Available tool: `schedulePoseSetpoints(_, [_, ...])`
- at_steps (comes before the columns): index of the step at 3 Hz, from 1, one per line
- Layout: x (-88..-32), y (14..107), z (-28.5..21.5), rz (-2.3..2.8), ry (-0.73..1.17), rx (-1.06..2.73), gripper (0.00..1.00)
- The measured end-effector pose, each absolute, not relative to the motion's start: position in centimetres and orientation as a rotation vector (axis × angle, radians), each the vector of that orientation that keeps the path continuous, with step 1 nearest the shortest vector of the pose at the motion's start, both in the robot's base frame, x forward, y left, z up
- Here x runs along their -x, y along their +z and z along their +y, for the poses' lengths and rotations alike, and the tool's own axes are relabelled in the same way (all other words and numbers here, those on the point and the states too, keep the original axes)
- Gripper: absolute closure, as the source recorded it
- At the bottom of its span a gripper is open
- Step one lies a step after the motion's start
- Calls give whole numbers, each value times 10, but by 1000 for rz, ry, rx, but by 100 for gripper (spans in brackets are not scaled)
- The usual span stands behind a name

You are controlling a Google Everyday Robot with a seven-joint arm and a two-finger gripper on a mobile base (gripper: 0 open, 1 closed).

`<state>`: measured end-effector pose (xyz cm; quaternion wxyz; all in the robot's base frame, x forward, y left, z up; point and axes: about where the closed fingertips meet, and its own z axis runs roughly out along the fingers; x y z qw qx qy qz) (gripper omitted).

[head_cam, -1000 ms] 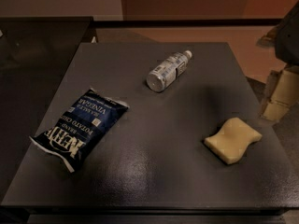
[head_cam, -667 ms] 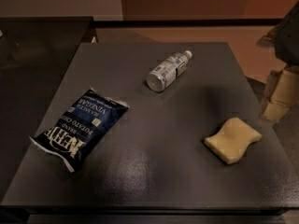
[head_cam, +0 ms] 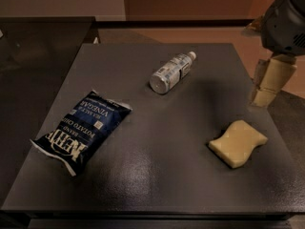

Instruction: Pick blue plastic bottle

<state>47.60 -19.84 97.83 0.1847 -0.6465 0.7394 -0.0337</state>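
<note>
Gripper (head_cam: 263, 98) over right edge of dark table (head_cam: 157, 180), holding nothing; jaws open.
Yellow sponge (head_cam: 237, 143) nearest, front right. Blue plastic bottle (head_cam: 171, 72) on its side, far centre, well apart from gripper. Chip bag (head_cam: 81, 130) at left.

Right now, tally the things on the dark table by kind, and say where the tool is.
blue plastic bottle: 1
chip bag: 1
sponge: 1
Total: 3
The tool hangs past the right edge of the table, beyond the sponge.
</note>
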Motion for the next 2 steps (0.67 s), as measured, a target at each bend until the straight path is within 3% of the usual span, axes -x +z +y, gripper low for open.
schedulePoseSetpoints(2, [-561, 961, -156, 1839, -129, 2051, 0])
